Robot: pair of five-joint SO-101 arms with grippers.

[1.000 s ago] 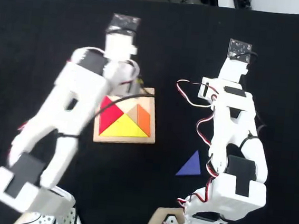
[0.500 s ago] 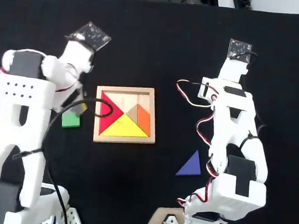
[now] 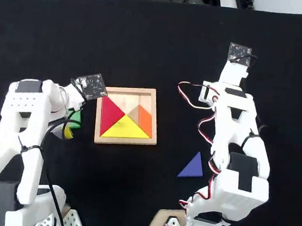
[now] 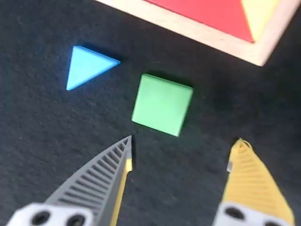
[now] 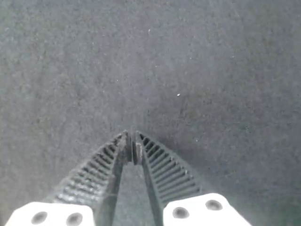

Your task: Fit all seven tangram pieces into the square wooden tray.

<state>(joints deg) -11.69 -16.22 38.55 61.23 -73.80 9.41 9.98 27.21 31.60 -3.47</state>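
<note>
**Left gripper** (image 4: 184,140): my fingers are spread wide and hold nothing. They hang over the black table cloth (image 3: 162,50) at the left middle of the high view, just beside the tray's left edge.

**Green square** (image 4: 162,104): it lies flat on the cloth just ahead of my two fingertips, about centred on the gap, and neither finger touches it.

**Light blue triangle** (image 4: 84,66): it lies flat on the cloth just beside the green square, with a narrow strip of cloth between them. Both pieces lie outside the tray, near its rim.

**Square wooden tray** (image 3: 124,141): it sits at the centre of the high view, slightly left.
- A large red triangle (image 3: 109,117) lies against the left wall.
- A large yellow triangle (image 3: 125,127) lies along the lower wall.
- An orange piece (image 3: 146,120) lies against the right wall.
- A small tan piece (image 3: 135,113) sits among them (its shape is not clear enough to name).
- The upper strip of the tray floor shows bare wood.

**Dark blue triangle** (image 3: 192,166): it lies on the cloth at the lower right of centre, well apart from the tray and beside my right arm (image 3: 235,126).

**Right gripper** (image 5: 131,136): my fingers are pressed together tip to tip, grasping nothing, over the cloth.
</note>
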